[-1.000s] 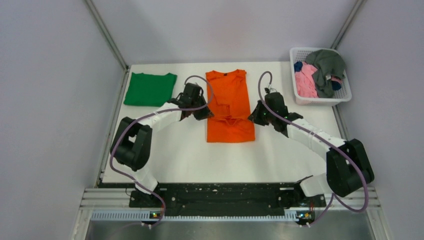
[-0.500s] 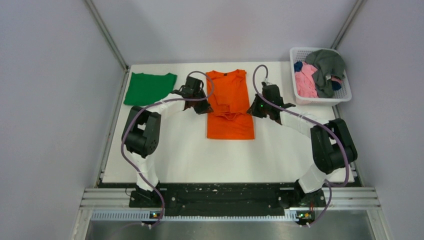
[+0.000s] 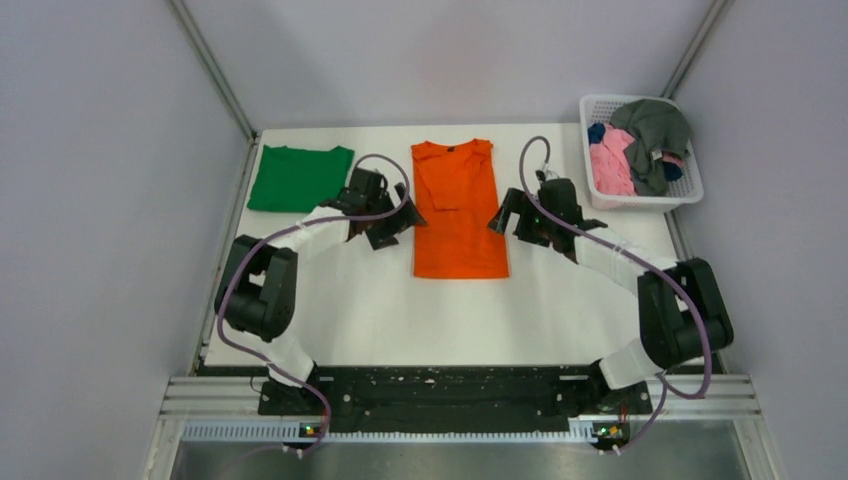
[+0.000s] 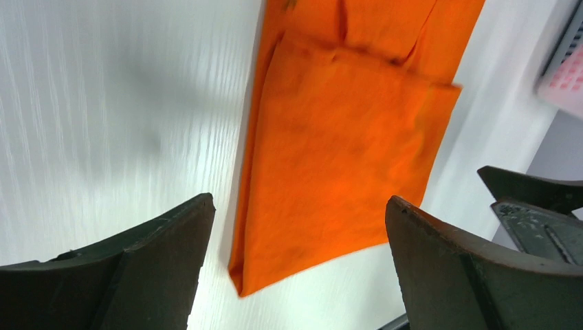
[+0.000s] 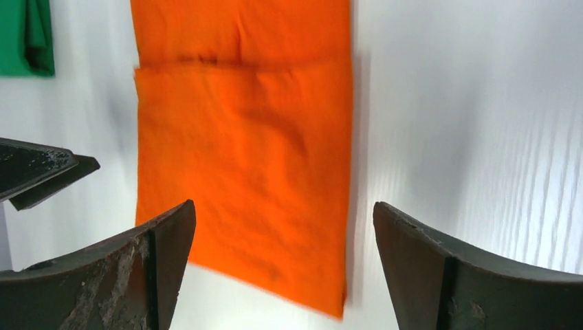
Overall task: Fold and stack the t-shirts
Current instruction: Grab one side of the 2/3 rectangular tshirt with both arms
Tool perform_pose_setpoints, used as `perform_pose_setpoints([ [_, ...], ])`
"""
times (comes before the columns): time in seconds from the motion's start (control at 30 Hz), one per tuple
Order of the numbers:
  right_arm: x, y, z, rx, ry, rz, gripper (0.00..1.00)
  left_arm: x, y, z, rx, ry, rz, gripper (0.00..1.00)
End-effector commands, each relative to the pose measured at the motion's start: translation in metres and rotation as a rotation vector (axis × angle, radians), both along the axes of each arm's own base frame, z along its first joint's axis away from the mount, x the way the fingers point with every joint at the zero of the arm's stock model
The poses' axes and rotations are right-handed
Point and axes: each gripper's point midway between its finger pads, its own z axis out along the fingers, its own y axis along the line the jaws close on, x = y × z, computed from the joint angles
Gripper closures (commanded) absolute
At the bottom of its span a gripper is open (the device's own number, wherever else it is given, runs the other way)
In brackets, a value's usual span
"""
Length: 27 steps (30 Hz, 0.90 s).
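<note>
Midway through folding the orange t-shirt (image 3: 459, 215): laid lengthwise at mid-desk (image 3: 380, 310), sides already tucked into a narrow strip. Flanked by left gripper (image 3: 396, 224) and right gripper (image 3: 507, 212), jaws spread wide, holding nothing. Next, likely: pinch both near hem corners, fold toward the collar, then stack on the folded green t-shirt (image 3: 298, 178). Compared with half a second ago: both backed outward off the cloth edges.

You'll see the orange t-shirt (image 3: 460, 235) flat at mid-desk (image 3: 380, 310), folded lengthwise into a narrow strip with its sleeves tucked in and its collar at the far end. The green t-shirt (image 3: 298, 178) lies folded into a neat rectangle at the far left. Your pink shirt (image 3: 610, 165), grey shirt (image 3: 655, 130) and dark blue shirt (image 3: 596, 132) sit crumpled in the basket (image 3: 640, 203) at the far right.
</note>
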Motion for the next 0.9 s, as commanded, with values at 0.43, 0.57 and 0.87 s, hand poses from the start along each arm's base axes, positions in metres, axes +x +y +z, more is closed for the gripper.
perform_pose_setpoints([
  [0.43, -0.084, -0.006, -0.039, 0.11, 0.165, -0.001, 0.18, -0.104, -0.016, -0.065, -0.026, 0.162, -0.062, 0.44],
  [0.57, -0.085, -0.004, -0.044, 0.12, 0.174, -0.004, 0.28, -0.111, -0.014, -0.074, -0.005, 0.187, -0.059, 0.66],
  [0.87, -0.095, -0.003, -0.068, 0.097, 0.246, -0.007, 0.43, -0.115, -0.011, -0.082, 0.016, 0.214, -0.054, 1.0],
])
